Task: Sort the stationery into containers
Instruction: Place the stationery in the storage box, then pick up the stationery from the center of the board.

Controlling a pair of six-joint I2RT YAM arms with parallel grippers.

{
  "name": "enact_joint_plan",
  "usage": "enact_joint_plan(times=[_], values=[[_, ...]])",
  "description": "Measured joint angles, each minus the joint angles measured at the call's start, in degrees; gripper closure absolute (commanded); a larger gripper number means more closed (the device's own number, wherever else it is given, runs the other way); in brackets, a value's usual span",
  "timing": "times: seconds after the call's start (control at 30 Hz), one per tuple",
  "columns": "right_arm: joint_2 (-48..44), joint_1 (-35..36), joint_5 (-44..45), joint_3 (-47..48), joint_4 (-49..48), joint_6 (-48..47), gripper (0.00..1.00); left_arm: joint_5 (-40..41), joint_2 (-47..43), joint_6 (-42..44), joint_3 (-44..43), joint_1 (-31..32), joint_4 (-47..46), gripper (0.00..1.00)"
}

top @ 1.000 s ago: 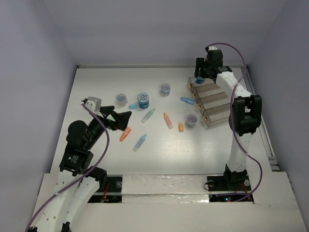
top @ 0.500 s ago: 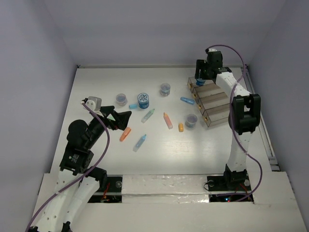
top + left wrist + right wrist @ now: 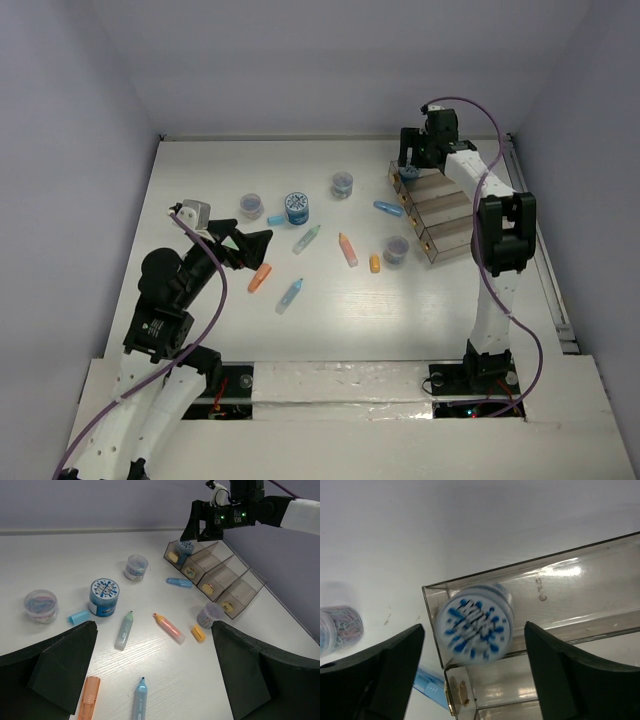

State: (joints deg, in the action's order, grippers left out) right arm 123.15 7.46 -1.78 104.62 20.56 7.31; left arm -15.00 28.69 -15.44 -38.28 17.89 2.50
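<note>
My right gripper hangs open over the near end of the farthest container. A blue roll with a white patterned top shows blurred inside that bin, with a gap to each finger. The containers form a stepped clear rack at the right. On the table lie another blue roll, three small jars and several short sticks: orange, light-blue, green. My left gripper is open and empty above the orange stick.
An orange-pink stick and a small orange cap lie before the rack. A light-blue stick rests beside the rack's front. A small blue cap is near the left jar. White walls close in the table.
The right jaws have spread wider and let go of the blue roll at the far bin. The right wrist shifted slightly left. The left arm has not moved.
</note>
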Motion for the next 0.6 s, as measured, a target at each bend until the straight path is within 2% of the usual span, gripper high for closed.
enact_joint_plan(times=[0.07, 0.3, 0.43, 0.53, 0.6], values=[[0.0, 0.0, -0.07, 0.28, 0.04, -0.02, 0.0, 0.0, -0.04, 0.0, 0.0, 0.0, -0.04, 0.01], [-2.1, 0.0, -1.09, 0.28, -0.04, 0.0, 0.0, -0.02, -0.98, 0.0, 0.0, 0.0, -0.11, 0.01], [-7.69, 1.03, -3.52, -3.43, -1.25, 0.09, 0.0, -0.02, -1.73, 0.0, 0.0, 0.0, -0.11, 0.01], [-11.54, 4.76, -4.83, -5.27, -2.4, -0.42, 0.0, 0.0, -2.21, 0.0, 0.0, 0.0, -0.13, 0.01], [-12.81, 9.81, -5.42, -5.49, -3.54, -1.29, 0.0, 0.02, -2.47, 0.0, 0.0, 0.0, -0.13, 0.01]])
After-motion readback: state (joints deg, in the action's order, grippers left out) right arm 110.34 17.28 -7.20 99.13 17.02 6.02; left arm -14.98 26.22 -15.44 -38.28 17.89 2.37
